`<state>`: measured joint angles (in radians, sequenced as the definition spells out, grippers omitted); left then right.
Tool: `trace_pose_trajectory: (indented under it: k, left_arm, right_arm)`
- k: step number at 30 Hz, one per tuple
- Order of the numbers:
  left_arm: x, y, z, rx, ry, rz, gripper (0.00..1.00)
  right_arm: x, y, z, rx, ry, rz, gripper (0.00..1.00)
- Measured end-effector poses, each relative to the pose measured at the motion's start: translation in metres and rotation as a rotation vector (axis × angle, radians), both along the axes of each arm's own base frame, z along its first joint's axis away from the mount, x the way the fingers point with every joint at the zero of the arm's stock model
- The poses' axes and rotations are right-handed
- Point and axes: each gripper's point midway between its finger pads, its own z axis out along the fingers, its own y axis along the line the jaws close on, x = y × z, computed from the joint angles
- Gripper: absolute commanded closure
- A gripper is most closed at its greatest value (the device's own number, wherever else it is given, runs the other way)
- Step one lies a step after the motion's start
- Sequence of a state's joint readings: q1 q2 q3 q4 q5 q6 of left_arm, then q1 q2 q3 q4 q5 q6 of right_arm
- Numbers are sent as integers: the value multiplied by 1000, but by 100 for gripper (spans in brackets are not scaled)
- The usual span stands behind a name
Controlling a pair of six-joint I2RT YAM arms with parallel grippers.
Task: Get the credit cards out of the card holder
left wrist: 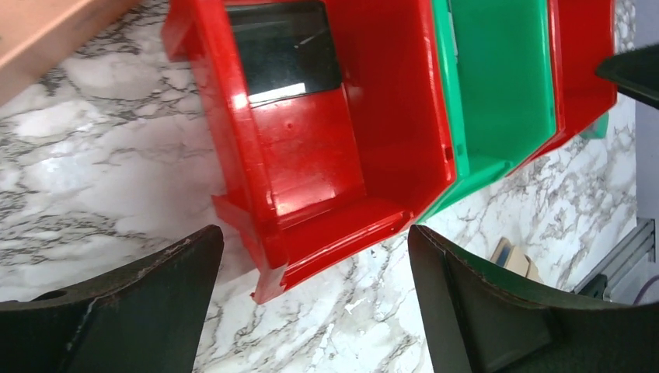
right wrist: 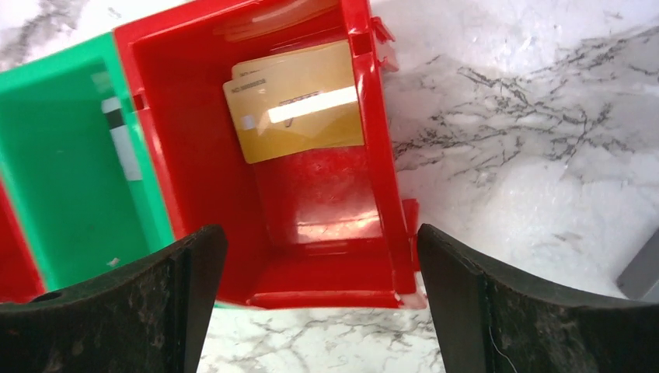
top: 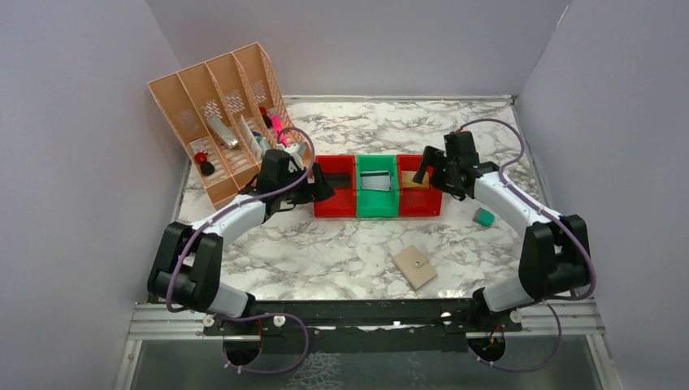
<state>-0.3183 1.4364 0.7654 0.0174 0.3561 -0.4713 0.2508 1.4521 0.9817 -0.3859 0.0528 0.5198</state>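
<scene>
Card holder (top: 415,266) lies folded on the table (top: 325,252), nearer the arm bases than your green bin (top: 377,185). Left gripper (left wrist: 311,299) hangs left of that bin, right gripper (right wrist: 319,299) right of it, both spread wide, empty.

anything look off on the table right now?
Nothing is spilled or broken. The gold card lies in the right red bin, roughly square to its walls. The card holder lies shut on the table.
</scene>
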Motion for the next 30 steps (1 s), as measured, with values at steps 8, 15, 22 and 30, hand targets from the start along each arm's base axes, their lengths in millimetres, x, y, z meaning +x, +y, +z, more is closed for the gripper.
trace_pose_trajectory:
  k: [8,15,22,30]
  left_arm:
    - [-7,-14,0,-11,-7,-53,16]
    - [-13,-14,0,-3,-16,-45,16]
    - [-18,-8,10,16,-41,-19,5]
    - [-17,12,40,48,-139,79,1]
  right_arm:
    - [8,11,-13,14,43,98,3]
    - [8,9,-12,0,39,115,0]
    - [3,-12,8,-75,-3,34,1]
    - [-63,-12,10,41,-59,36,11]
